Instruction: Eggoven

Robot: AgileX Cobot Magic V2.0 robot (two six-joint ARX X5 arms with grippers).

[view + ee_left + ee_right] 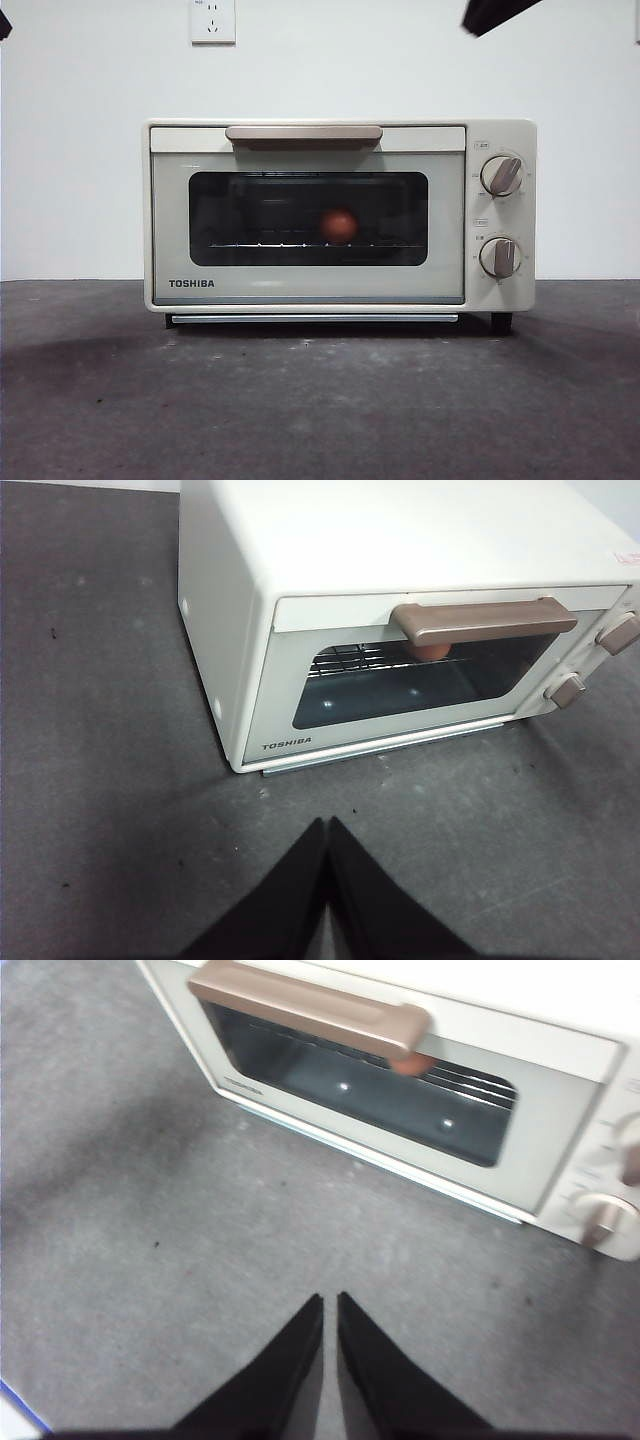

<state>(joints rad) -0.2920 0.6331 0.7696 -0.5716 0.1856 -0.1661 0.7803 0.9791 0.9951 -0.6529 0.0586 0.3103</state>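
Note:
The cream TOSHIBA toaster oven [340, 215] stands in the middle of the table with its dark glass door shut and its beige handle [303, 134] at the top. The reddish-brown egg [339, 225] lies on the wire rack inside, seen through the glass. In the left wrist view the oven [330, 540] and a bit of the egg [430, 652] under the handle show. My left gripper [327, 825] is shut and empty above the table in front of the oven. My right gripper [330, 1300] is shut and empty, also in front of the oven [560, 1130].
Two knobs [501, 176] [499, 257] sit on the oven's right panel. The dark grey table [320, 400] stretches before the oven. A wall socket [212, 20] is on the white wall behind. Black arm tips show at the top corners [495, 12].

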